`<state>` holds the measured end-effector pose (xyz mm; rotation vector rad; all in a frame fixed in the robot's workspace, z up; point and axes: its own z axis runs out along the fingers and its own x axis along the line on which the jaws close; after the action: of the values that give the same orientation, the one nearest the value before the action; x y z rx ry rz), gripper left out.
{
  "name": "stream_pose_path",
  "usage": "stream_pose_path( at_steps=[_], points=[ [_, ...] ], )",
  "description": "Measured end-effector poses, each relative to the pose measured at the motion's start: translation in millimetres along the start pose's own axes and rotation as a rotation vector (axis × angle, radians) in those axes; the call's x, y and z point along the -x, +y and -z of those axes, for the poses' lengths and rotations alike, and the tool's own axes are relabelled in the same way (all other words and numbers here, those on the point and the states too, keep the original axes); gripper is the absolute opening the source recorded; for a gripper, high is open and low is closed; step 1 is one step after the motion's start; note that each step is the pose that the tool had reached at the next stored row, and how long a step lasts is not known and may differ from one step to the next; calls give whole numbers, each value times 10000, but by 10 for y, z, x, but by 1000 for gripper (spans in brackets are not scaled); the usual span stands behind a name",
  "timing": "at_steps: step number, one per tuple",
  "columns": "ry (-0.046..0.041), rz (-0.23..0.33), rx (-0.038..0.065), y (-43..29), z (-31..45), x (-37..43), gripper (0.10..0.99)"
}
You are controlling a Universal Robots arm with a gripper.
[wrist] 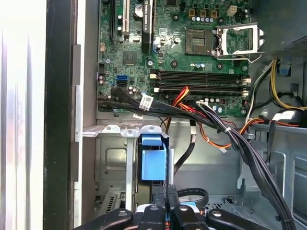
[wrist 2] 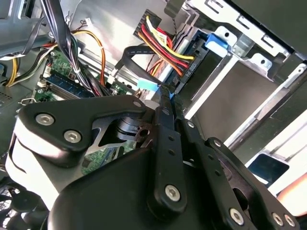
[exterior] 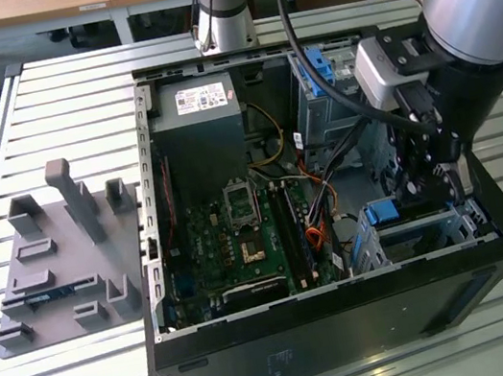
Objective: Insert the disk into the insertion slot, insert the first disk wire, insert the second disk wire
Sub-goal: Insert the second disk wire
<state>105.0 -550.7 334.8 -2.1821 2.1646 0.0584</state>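
Observation:
The disk sits inside the insertion slot (exterior: 446, 228), a low silver cage at the case's corner on the exterior view's right. Its blue carrier (exterior: 385, 215) shows at the cage mouth in both wrist views (wrist: 153, 163) (wrist 2: 218, 40). A black plug with red, yellow and orange wires (wrist 2: 184, 64) lies against the disk's edge. My gripper (wrist 2: 166, 93) stands right beside that plug, shut on the end of a black flat disk wire (wrist 2: 136, 64) that has a light blue tag. From above, the gripper (wrist: 168, 191) hangs just behind the blue carrier.
The green motherboard (exterior: 239, 229) fills the case floor, with a bundle of black cables (wrist: 240, 143) crossing near the cage. A taller grey cage with a blue bracket (exterior: 320, 78) stands further back. A grey fixture plate (exterior: 61, 270) lies outside the case on the exterior view's left.

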Motion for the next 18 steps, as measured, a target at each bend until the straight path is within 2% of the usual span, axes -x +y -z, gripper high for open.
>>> stream_pose_path(
  at_steps=[18],
  points=[
    [2, -2, 0, -42, -21, -12, 145]
  ],
)
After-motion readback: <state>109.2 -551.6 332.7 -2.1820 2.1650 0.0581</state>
